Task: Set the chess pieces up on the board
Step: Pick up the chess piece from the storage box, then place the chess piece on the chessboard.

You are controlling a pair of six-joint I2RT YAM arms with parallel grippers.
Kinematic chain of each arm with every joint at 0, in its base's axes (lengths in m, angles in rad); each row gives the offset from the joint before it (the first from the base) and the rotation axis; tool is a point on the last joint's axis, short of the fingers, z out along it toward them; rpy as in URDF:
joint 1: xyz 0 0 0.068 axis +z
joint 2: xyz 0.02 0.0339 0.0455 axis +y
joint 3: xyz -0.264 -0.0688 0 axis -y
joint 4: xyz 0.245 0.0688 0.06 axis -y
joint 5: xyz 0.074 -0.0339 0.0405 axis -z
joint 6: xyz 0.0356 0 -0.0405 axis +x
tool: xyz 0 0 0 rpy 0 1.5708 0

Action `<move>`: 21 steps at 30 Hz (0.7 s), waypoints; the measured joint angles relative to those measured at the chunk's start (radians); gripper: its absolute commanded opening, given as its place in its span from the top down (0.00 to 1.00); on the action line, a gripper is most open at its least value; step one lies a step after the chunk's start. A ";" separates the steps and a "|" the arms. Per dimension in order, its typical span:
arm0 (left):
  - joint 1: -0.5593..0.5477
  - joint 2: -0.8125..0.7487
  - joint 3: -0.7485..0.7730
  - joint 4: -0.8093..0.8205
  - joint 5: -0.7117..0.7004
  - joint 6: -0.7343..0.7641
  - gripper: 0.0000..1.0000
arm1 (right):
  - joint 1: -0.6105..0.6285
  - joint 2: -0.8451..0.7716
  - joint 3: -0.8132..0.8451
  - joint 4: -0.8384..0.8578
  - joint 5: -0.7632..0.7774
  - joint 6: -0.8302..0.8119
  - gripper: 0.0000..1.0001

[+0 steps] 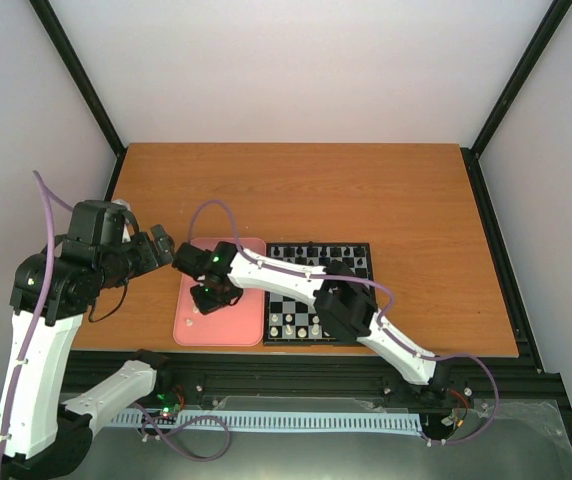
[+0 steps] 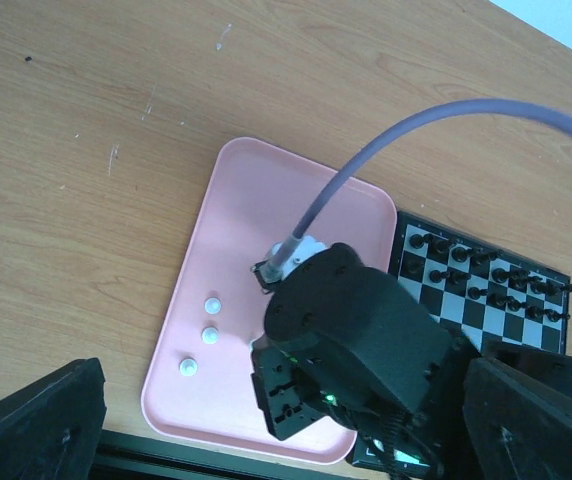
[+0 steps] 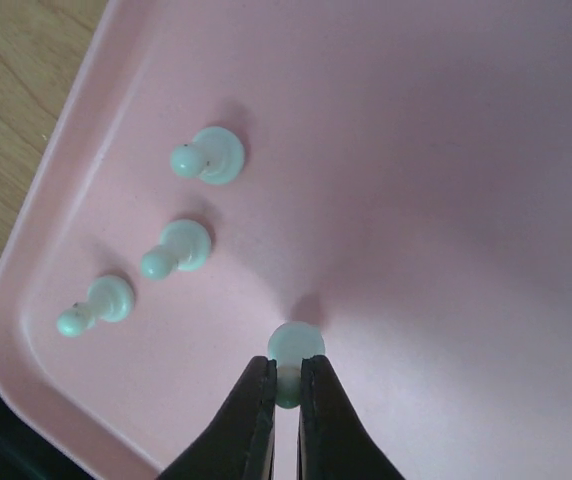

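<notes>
My right gripper (image 3: 287, 385) is shut on a cream-white pawn (image 3: 294, 350) that stands on the pink tray (image 3: 416, 150). Three more white pawns lie to its left on the tray, the nearest one (image 3: 176, 250) a short way off. From above, the right gripper (image 1: 206, 297) reaches over the tray (image 1: 191, 330), left of the board (image 1: 291, 303). Black pieces (image 1: 316, 252) line the board's far rows and white pieces (image 1: 301, 325) its near rows. My left gripper (image 1: 161, 250) hovers open and empty above the table left of the tray.
The left wrist view looks down on the right wrist (image 2: 356, 330), the three loose pawns (image 2: 209, 334), the tray (image 2: 256, 190) and the board's corner (image 2: 466, 300). Bare wooden table (image 1: 366, 190) lies behind the board; the table's near edge runs just below the tray.
</notes>
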 measured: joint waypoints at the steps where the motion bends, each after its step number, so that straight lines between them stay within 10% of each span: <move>1: 0.000 0.000 0.000 0.000 0.000 0.000 0.00 | -0.002 -0.010 -0.003 -0.006 0.008 0.000 0.97; 21: 0.000 0.000 -0.036 0.036 0.027 0.000 0.00 | -0.138 -0.697 -0.816 0.032 0.171 0.098 0.97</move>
